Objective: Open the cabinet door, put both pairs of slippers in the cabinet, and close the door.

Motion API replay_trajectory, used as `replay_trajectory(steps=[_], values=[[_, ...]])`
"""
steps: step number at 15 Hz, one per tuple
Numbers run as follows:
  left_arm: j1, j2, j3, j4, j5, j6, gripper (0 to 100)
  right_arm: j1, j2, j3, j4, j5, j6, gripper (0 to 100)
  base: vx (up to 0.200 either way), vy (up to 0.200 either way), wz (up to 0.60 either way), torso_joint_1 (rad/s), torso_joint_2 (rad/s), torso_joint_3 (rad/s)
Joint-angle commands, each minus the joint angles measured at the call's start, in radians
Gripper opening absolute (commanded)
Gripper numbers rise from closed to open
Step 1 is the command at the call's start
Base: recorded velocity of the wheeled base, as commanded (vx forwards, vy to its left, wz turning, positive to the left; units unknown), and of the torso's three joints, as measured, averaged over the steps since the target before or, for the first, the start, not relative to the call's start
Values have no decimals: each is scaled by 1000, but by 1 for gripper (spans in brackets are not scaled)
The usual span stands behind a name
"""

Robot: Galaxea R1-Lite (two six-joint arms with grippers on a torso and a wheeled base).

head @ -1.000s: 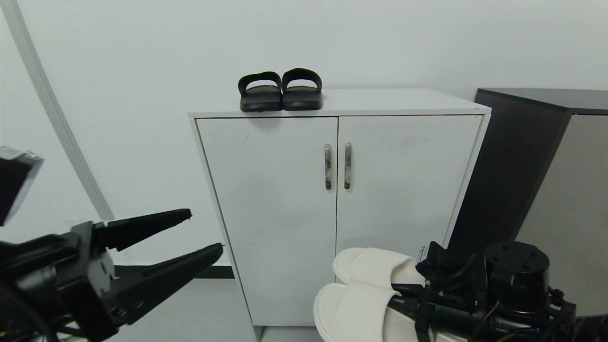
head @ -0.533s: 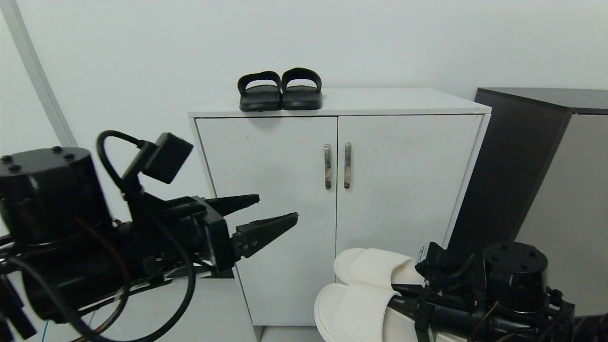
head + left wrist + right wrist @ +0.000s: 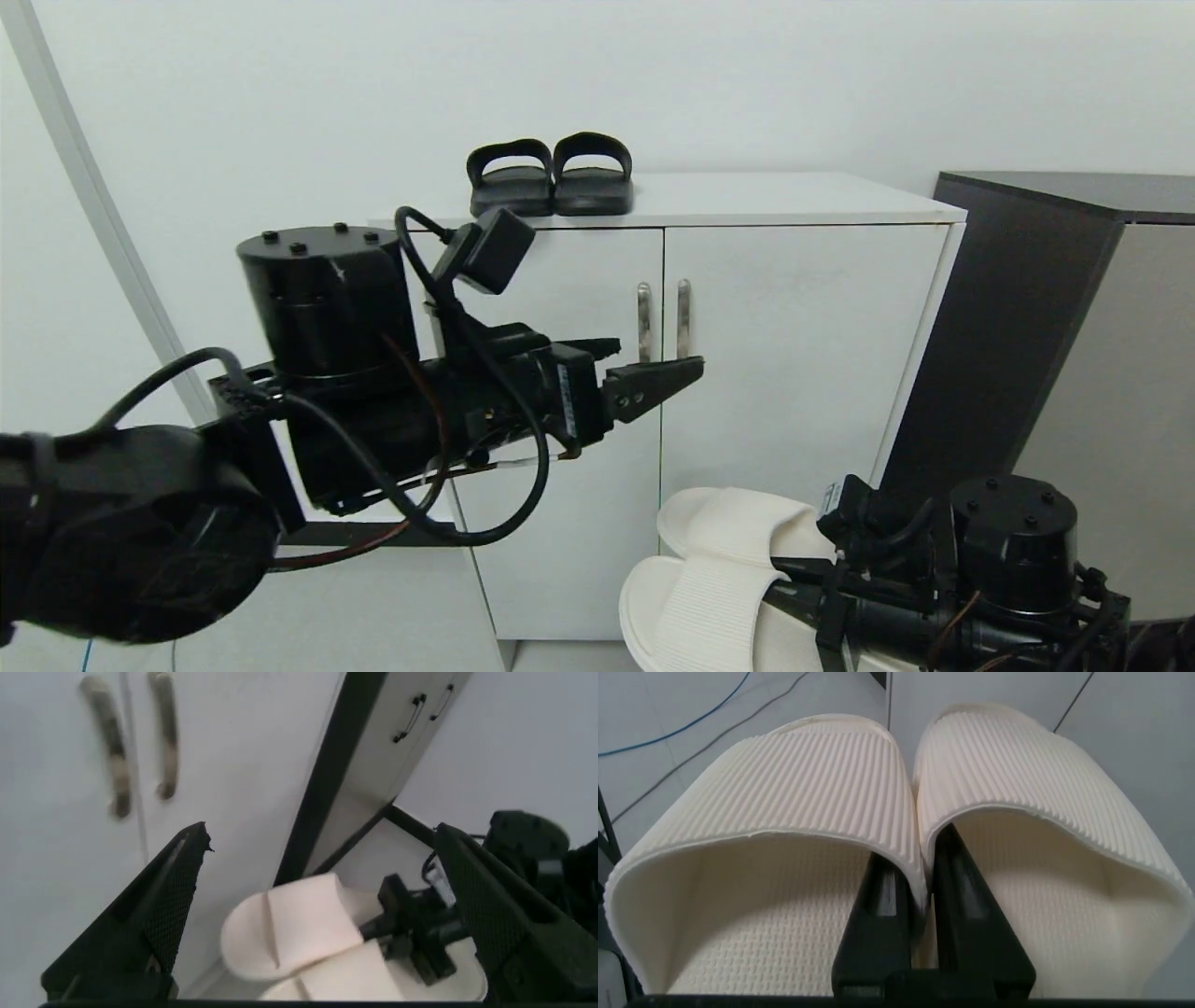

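Head view: left gripper [image 3: 658, 355], fingers apart and empty, has swung up to the 2 handles [image 3: 644, 322] of the shut cabinet [image 3: 794, 373], ready to open it, black slippers [image 3: 551, 177] on top; left wrist view faces those handles; right wrist view: right gripper [image 3: 920, 905] fingers clamp the white slippers [image 3: 822, 812].

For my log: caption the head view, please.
Open left gripper at cabinet door handles; right gripper holds the white slippers.
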Motion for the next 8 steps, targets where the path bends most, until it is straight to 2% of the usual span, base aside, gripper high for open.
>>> replay_trajectory(steps=[1, 3, 4, 6, 8], values=[[-8, 133, -129, 13, -2, -30, 100, -6, 0, -2, -1, 0, -1, 0, 0, 0, 0, 0, 0, 0], [-8, 194, -209, 27, -8, -53, 100, -9, 3, -2, -1, -1, -1, 0, 0, 0, 0, 0, 0, 0], [-8, 231, -273, 51, -57, -84, 100, -14, 4, -2, -1, 0, -1, 0, 0, 0, 0, 0, 0, 0], [-4, 262, -322, 62, -117, -128, 100, -17, 3, -4, -1, 0, -1, 0, 0, 0, 0, 0, 0, 0], [16, 309, -387, 62, -165, -197, 100, -17, 3, -2, -1, 0, -1, 0, 0, 0, 0, 0, 0, 0]])
